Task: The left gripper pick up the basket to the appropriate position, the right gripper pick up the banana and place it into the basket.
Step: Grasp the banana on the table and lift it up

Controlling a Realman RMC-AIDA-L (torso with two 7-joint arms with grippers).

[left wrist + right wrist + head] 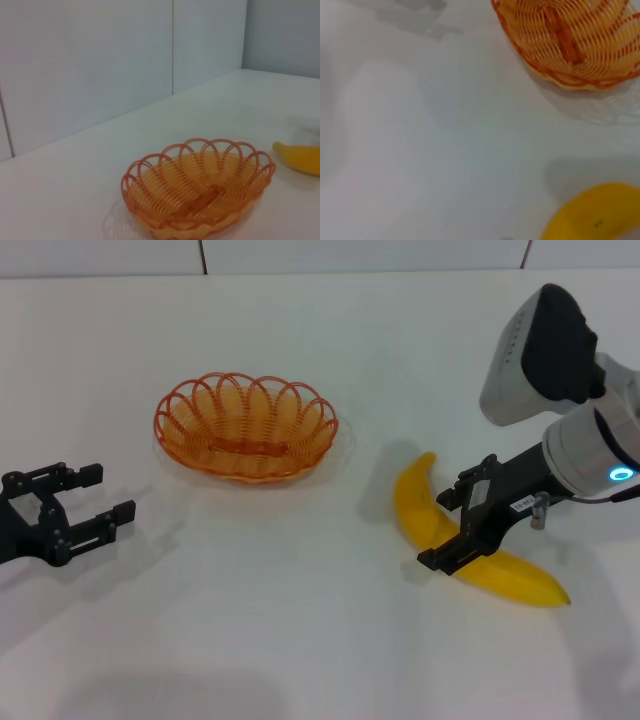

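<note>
The orange wire basket [246,426] stands empty on the white table, left of centre. It also shows in the left wrist view [197,187] and the right wrist view [572,40]. The yellow banana [415,502] lies on the table to the right of the basket. It also shows in the left wrist view [300,158] and the right wrist view [597,212]. My right gripper [432,532] is low over the banana's middle, open, with one finger on each side of it. My left gripper [108,492] is open and empty at the far left, a short way from the basket.
The white table [300,640] runs back to a pale panelled wall [100,65]. My right arm's white-grey housing [540,350] hangs over the right side of the table.
</note>
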